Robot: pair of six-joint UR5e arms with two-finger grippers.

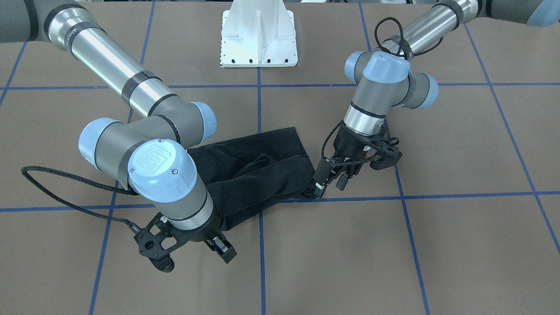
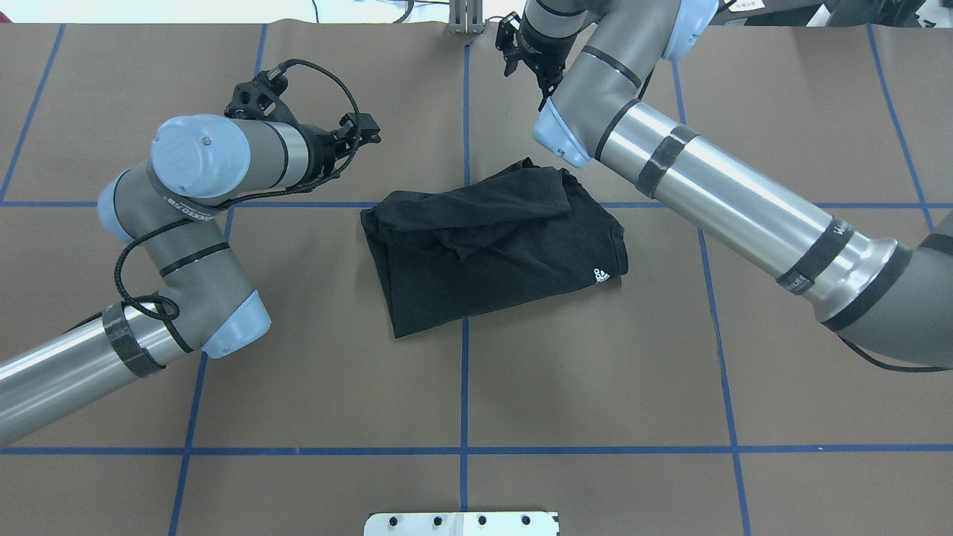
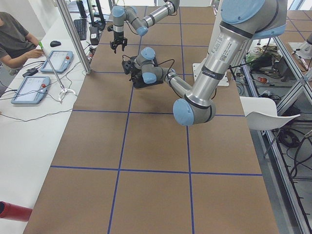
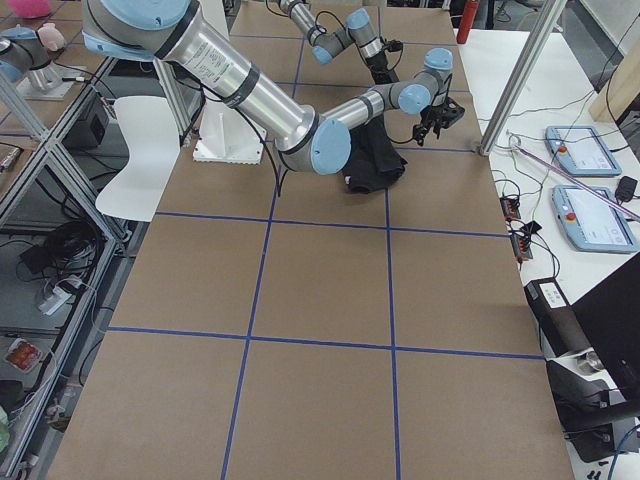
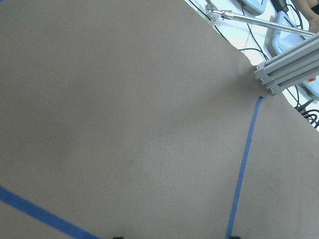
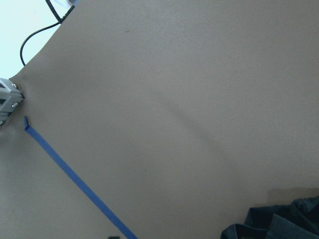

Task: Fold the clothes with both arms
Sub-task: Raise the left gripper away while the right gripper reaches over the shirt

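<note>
The clothes are one black T-shirt (image 2: 491, 246), lying folded and rumpled mid-table with a small white mark (image 2: 599, 275) near one corner. It also shows in the front view as a dark bundle (image 1: 258, 170). My left gripper (image 2: 359, 134) hovers open beside the shirt's end, holding nothing; in the front view it (image 1: 330, 180) sits just off the cloth's edge. My right gripper (image 2: 523, 53) is open and empty on the shirt's operator side (image 1: 220, 248). The right wrist view catches a shirt corner (image 6: 279, 224); the left wrist view shows bare table, a metal post and part of the side bench.
Brown table covering with blue tape grid lines (image 2: 464, 387). White bolted pedestal (image 1: 259, 39) at the robot's side. An aluminium post (image 2: 463, 18) stands at the far edge. A person sits at a side bench with tablets (image 3: 31, 87); a white chair (image 3: 268, 109) stands behind.
</note>
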